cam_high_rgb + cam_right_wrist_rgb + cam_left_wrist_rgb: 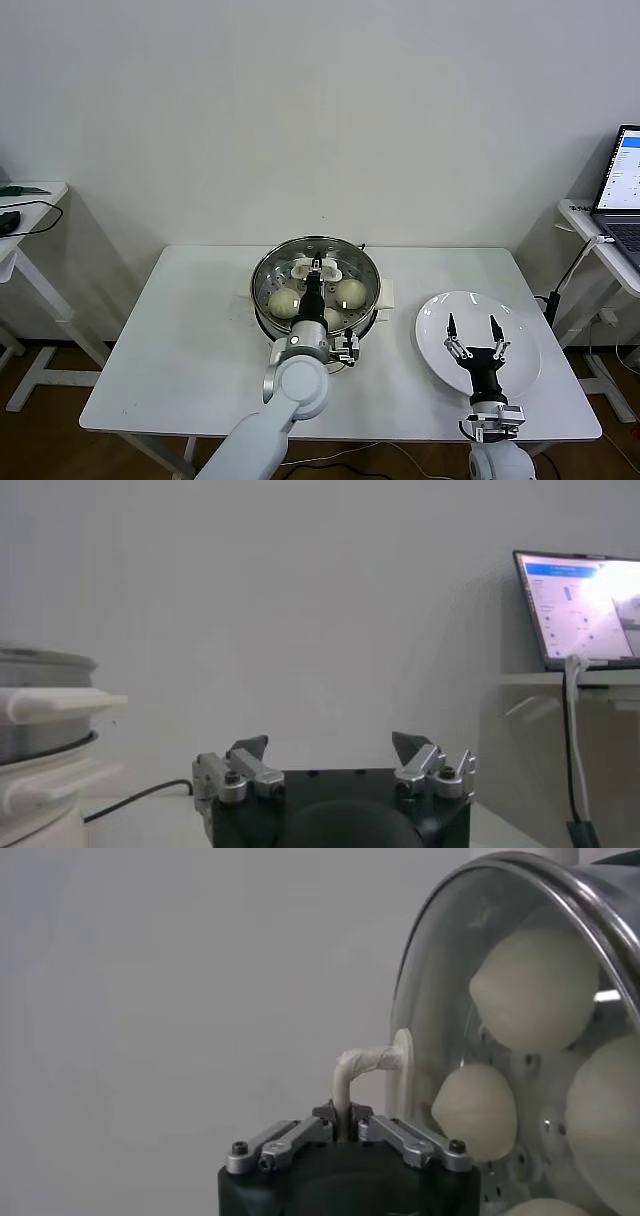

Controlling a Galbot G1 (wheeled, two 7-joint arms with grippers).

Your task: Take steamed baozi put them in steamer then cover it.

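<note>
Four baozi (349,292) sit inside the steamer (262,296) at the middle of the table (170,350) in the head view, seen through the glass cover (366,264) that lies over the pot. The left gripper (316,268) reaches over the pot and is clamped tight on the cover's white handle (300,268). The right gripper (470,334) hangs parked over the bare white plate (525,375) to the right, jaws spread wide and holding nothing.

From the left wrist view, the fingers (352,1116) pinch the handle (362,1063) at its loop, and the cover's metal rim (560,878) appears to meet the pot all round, with the buns (530,988) beneath the glass. Judging from this, the cover needs only to be settled: check the rim is seated evenly, then open the jaws slowly and draw straight back so the handle is not dragged upward.

From the right wrist view, the open fingers (250,750) face the wall, the steamer's side (40,720) off to the left and a laptop (580,605) far right.
</note>
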